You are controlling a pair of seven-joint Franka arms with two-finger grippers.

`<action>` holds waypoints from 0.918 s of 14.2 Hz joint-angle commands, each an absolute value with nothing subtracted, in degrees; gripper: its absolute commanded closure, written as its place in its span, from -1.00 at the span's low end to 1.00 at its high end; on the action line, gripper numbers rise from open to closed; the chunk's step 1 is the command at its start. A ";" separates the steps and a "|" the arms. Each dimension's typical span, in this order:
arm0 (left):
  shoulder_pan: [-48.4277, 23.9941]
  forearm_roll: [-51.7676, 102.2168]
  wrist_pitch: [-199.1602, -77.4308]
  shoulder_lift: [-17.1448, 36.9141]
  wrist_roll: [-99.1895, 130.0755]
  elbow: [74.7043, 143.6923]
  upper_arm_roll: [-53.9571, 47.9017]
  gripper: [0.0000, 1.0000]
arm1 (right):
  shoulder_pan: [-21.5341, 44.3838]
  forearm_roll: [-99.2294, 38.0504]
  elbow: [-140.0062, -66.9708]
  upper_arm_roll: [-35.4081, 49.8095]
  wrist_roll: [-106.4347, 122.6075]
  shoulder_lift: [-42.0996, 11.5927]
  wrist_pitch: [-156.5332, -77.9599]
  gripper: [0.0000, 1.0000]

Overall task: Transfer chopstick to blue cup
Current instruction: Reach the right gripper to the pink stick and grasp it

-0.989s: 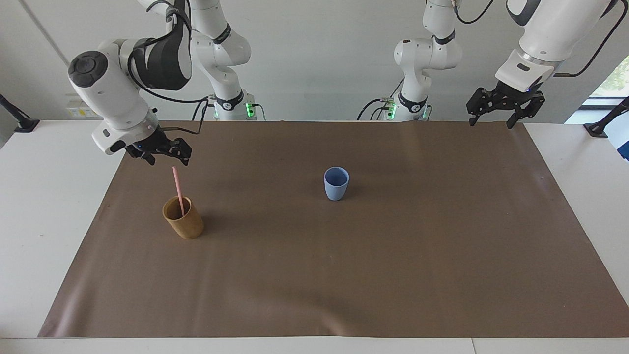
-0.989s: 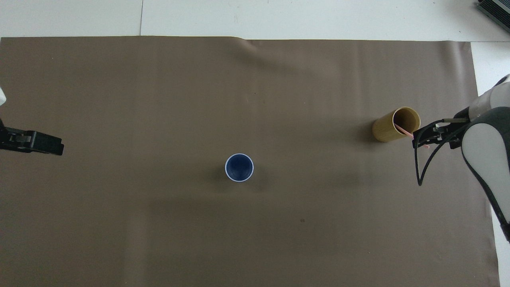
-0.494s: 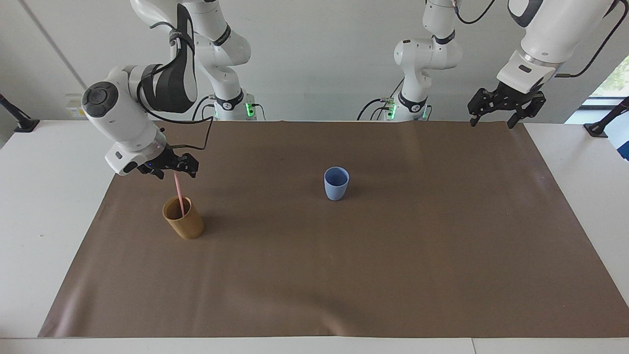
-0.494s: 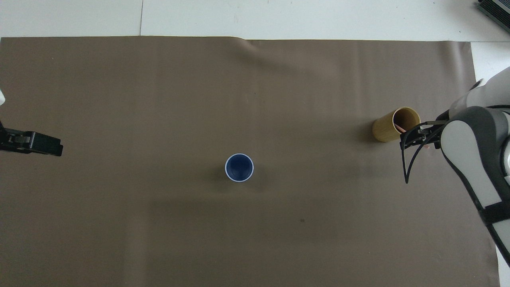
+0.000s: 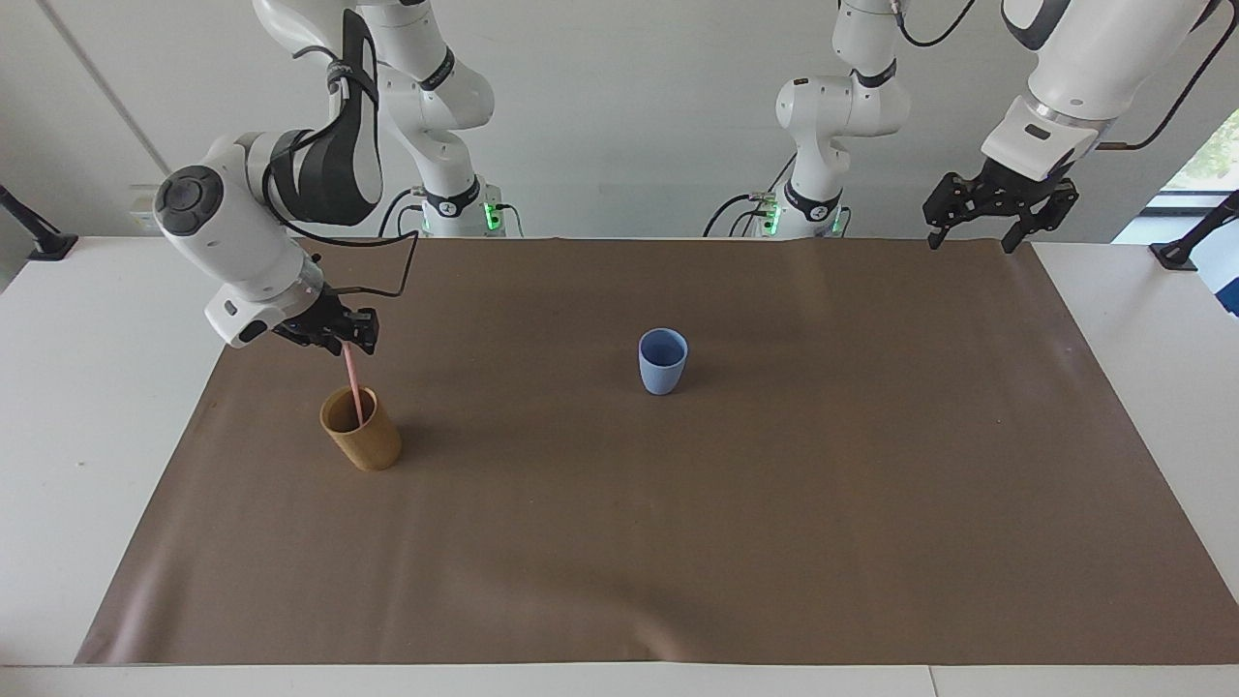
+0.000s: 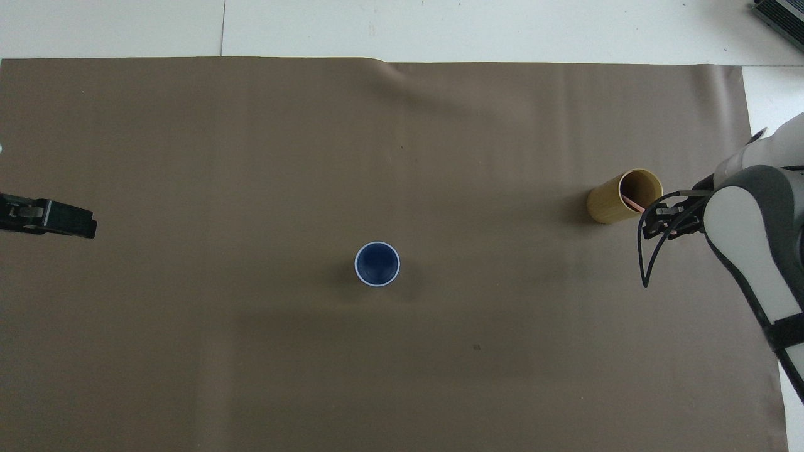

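1. Facing view: right gripper (image 5: 341, 339) is closing around the chopstick (image 5: 354, 385) top; its lower end stands below the jaws in the tan cup (image 5: 360, 440).
2. Blue cup (image 5: 663, 360) waits well apart; next, a straight lift.
3. Left gripper (image 5: 976, 235) waits, jaws spread.

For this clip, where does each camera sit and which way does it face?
Facing view: high across the table, looking at both arms and bases; right gripper at the chopstick top in the tan cup, left gripper waiting raised.
Overhead view: above the robots' end, looking steeply down; left gripper tip and right arm show.
Shared: blue cup, tan cup, brown mat, half a turn apart.
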State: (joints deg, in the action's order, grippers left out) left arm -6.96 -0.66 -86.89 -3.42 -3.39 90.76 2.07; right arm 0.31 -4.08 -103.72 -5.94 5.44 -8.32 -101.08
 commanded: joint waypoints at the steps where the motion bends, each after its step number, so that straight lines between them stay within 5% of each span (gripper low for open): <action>1: -5.98 0.00 -86.31 -1.14 -2.90 87.36 1.58 -1.00 | -0.35 -5.36 -103.97 -5.63 6.33 -8.17 -101.07 1.00; 6: -4.41 0.52 -85.70 -2.02 -3.34 88.15 1.58 -1.00 | -0.44 -5.36 -103.19 -5.63 6.33 -8.61 -100.64 1.00; 13: -3.16 0.97 -83.50 -2.81 -3.16 89.21 1.58 -1.00 | -0.88 -6.77 -95.72 -5.80 5.89 -6.51 -90.54 1.00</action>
